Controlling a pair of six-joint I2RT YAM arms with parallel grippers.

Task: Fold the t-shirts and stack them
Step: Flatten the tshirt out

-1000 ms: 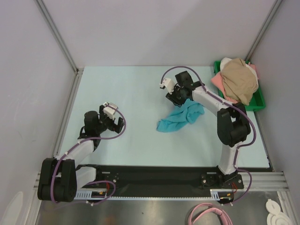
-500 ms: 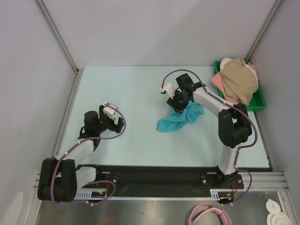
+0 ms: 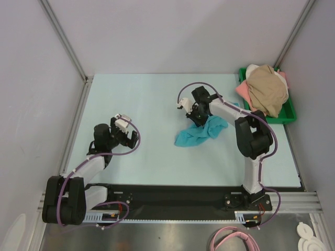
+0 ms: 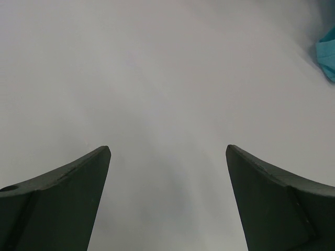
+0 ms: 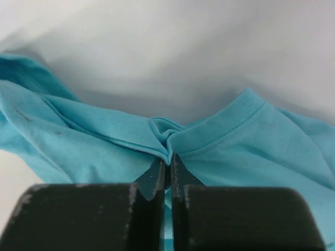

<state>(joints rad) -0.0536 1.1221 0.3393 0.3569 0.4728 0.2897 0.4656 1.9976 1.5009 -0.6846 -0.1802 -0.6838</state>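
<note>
A crumpled teal t-shirt [image 3: 201,130] lies right of the table's middle. My right gripper [image 3: 197,117] is at its far edge, shut on a pinch of the teal cloth by the ribbed collar [image 5: 168,155]. A corner of the teal shirt shows at the right edge of the left wrist view [image 4: 327,52]. A tan t-shirt [image 3: 268,90] lies heaped over pink [image 3: 242,92] and white [image 3: 253,68] shirts at the far right. My left gripper [image 3: 127,137] is open and empty over bare table at the left, its fingertips [image 4: 99,157] wide apart.
The heap of shirts sits in a green plastic tray [image 3: 288,114] at the table's far right edge. Grey walls with metal posts close in the table on the left, back and right. A pink cable [image 3: 230,239] lies coiled in front of the arm bases.
My right gripper has moved down and a little toward the arm bases, onto the teal shirt's far edge and holds its cloth. The shirt is slightly more bunched. The left arm has not moved.
</note>
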